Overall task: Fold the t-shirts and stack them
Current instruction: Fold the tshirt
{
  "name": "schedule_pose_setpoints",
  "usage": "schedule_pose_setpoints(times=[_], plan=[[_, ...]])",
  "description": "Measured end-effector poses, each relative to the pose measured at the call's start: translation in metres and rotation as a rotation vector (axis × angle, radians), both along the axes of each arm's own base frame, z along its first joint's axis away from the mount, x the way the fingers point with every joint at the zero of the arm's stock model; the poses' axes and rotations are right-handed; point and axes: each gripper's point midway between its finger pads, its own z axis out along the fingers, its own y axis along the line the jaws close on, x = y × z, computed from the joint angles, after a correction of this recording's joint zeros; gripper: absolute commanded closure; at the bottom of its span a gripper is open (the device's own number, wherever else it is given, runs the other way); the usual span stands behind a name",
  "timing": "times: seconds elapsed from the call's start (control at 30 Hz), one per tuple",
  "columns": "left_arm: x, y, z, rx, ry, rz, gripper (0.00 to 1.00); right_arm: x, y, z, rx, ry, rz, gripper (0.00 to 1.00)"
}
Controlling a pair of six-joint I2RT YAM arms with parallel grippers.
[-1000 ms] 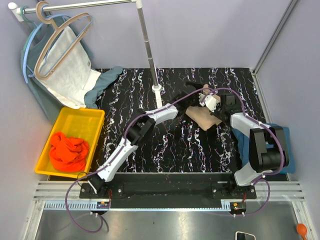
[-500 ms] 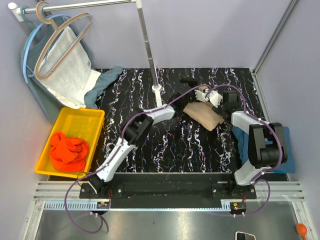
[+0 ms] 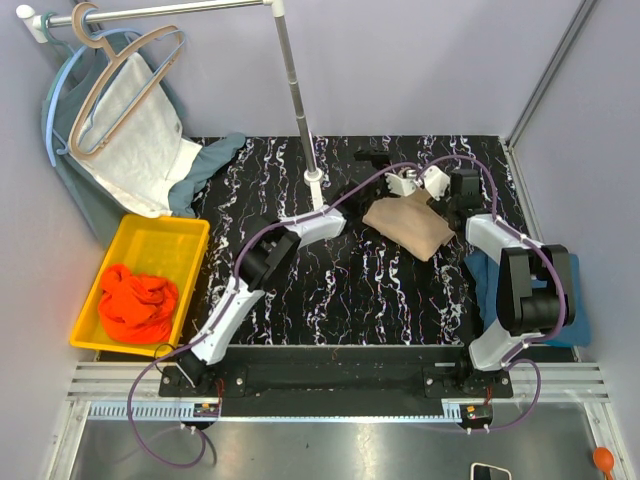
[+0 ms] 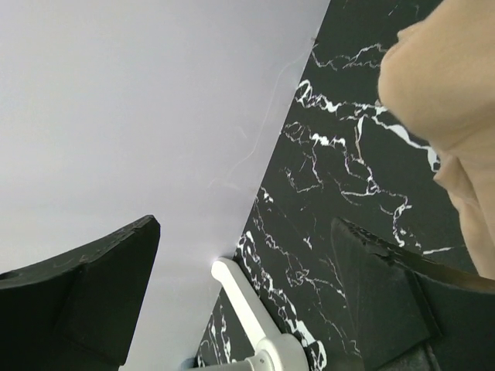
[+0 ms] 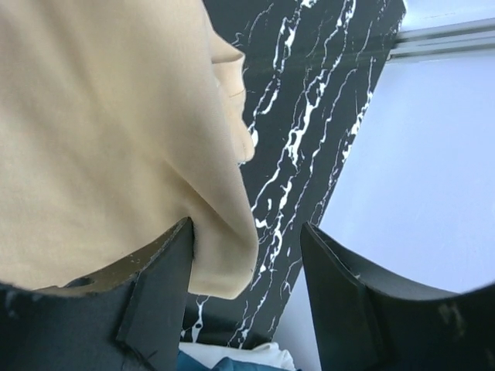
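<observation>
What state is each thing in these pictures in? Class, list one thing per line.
beige t-shirt: folded on the table, between the grippers.
orange-red t-shirt: crumpled in the yellow bin.
teal-blue t-shirt: at the table's right edge, partly hidden by the right arm.
left gripper: jaws open, empty.
right gripper: jaws open, beige t-shirt's edge beside one finger.
white cloth: hanging on a hanger.

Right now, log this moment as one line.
left gripper open, empty | right gripper open around tan shirt edge | orange shirt in yellow bin
</observation>
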Motion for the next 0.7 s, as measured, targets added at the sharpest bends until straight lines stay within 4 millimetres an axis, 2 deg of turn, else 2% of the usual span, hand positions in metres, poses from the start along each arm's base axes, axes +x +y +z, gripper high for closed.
schedule_pose_setpoints(times=[0.13,0.27,0.5,0.7], plan=[[-0.004,0.008,-0.007,0.013,0.01,0.016,0.01,0.01,0.0,0.002,0.01,-0.009,-0.011,0.37],[-0.011,0.007,-0.011,0.026,0.024,0.008,0.01,0.024,-0.002,-0.001,0.014,-0.014,-0.036,0.37],[-0.022,0.008,0.003,0.021,0.018,0.001,0.01,0.043,-0.005,-0.018,0.01,0.005,-0.067,0.37],[-0.028,0.014,0.015,0.017,0.014,0.003,0.01,0.05,-0.01,-0.031,-0.01,0.022,-0.092,0.37]])
